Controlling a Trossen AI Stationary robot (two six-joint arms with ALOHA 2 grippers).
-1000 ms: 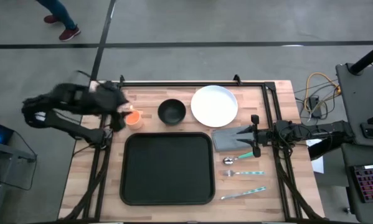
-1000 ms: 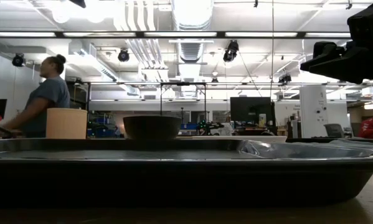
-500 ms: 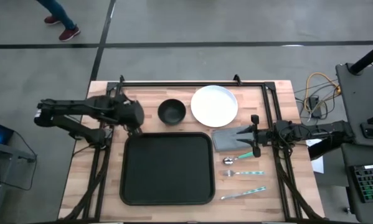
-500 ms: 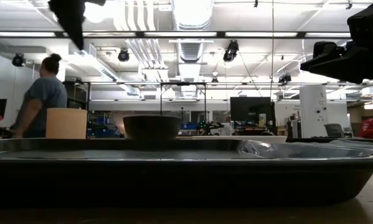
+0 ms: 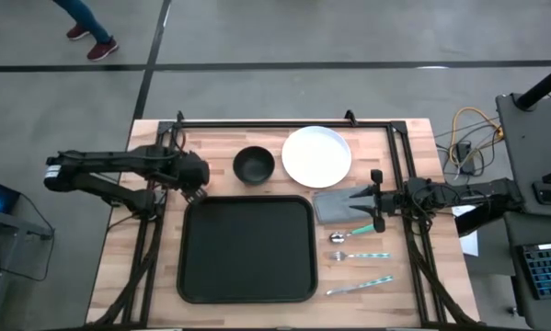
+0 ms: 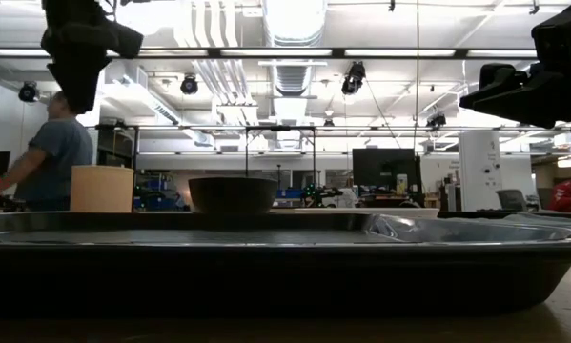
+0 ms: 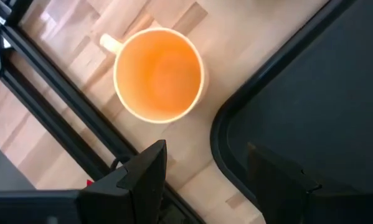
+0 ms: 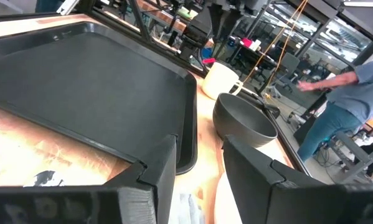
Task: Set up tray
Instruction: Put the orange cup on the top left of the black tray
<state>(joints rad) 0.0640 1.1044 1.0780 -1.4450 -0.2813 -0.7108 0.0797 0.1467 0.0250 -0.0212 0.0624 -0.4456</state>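
black tray [image 5: 247, 248], flat, low rim, rounded corners, nothing on it; sits mid-table at 6 o'clock from the bowl [image 5: 254, 165]. orange cup [image 7: 159, 74] off the tray's 10 o'clock corner, upright, apart from the rim. left gripper [image 5: 195, 187] hangs over the cup, fingers spread, holding nothing. step judged: reaching for the cup; next calls for descent around its wall, then a close. right gripper [image 5: 374, 200] waits above the napkin [image 5: 335, 205], fingers parted. plate [image 5: 317, 155] at 1 o'clock.

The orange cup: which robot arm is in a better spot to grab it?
Left. Its claw hovers open right above the orange cup, beside the tray corner. The right claw waits across the table by the napkin.
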